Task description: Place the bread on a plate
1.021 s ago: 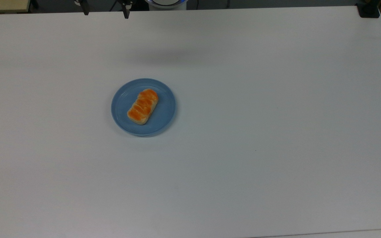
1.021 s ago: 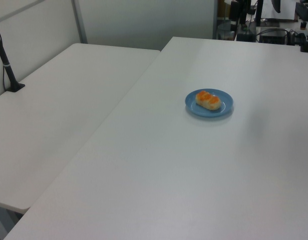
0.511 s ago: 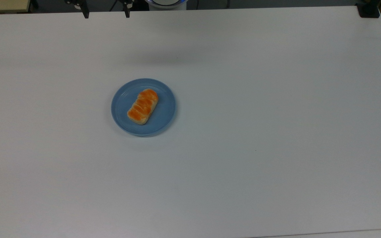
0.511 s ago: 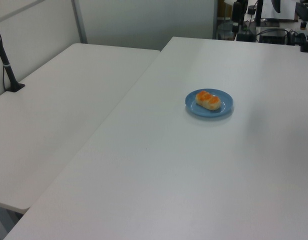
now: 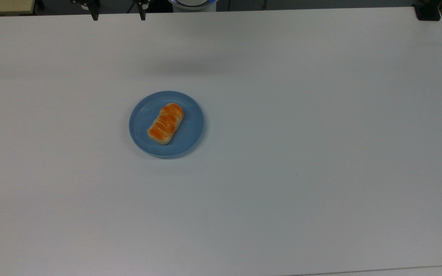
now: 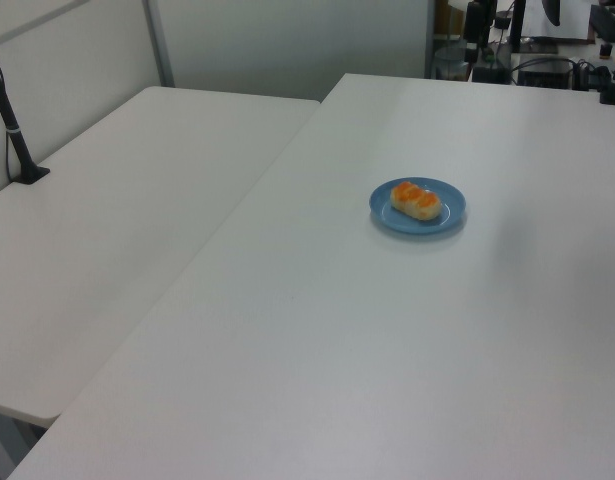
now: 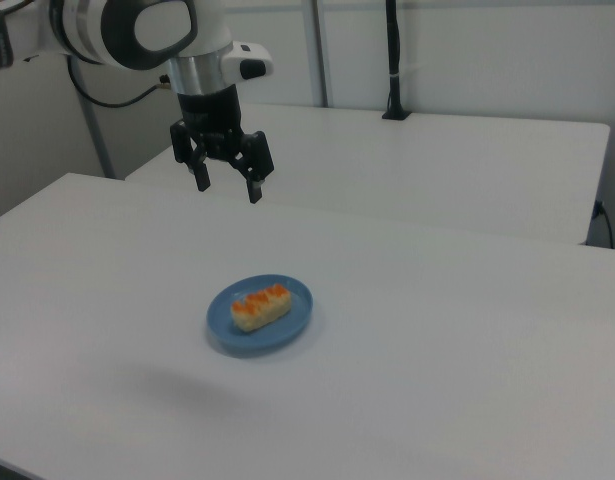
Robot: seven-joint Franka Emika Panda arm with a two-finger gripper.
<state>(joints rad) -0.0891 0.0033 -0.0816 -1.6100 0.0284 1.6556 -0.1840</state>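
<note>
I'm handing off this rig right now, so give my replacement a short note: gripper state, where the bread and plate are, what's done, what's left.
Gripper: open, holding nothing, raised above the table and off beyond the plate in the right view; its fingers show at the top view's upper edge.
Bread: lies flat on the plate, roughly centred, inside the rim.
Plate: stands on the white table, in the top view's left half.
Done: bread is on the plate and released.
Left: nothing on the placement; probably just park the arm.
</note>
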